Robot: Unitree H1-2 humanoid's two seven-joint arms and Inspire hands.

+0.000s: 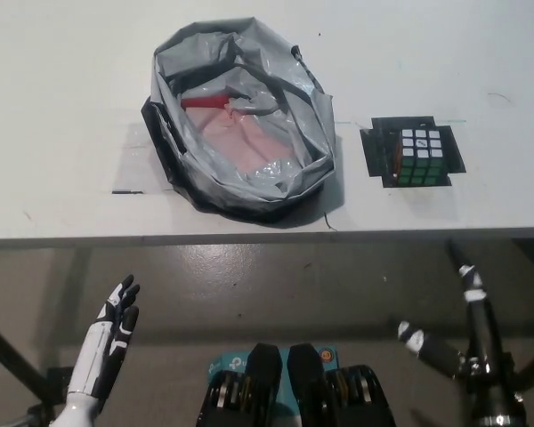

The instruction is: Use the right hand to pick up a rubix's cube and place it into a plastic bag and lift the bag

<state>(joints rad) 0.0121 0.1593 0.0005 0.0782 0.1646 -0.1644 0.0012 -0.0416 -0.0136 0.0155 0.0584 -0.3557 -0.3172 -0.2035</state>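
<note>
A Rubik's cube (pixel 420 156) with a white top face and green front sits on a black mat (pixel 375 151) at the right of the white table (pixel 62 107). A grey plastic bag (pixel 242 124) lies open at the table's middle, showing pink and red contents inside. My black right hand (pixel 467 334) hangs below the table's front edge at the lower right, fingers apart, holding nothing, well short of the cube. My white left hand (pixel 111 342) rests low at the lower left, fingers straight and apart.
The table's front edge (pixel 267 237) runs across the picture's middle, with grey floor below it. A dark bag handle (pixel 160 133) lies along the bag's left side. A black tape mark (pixel 127 191) sits left of the bag.
</note>
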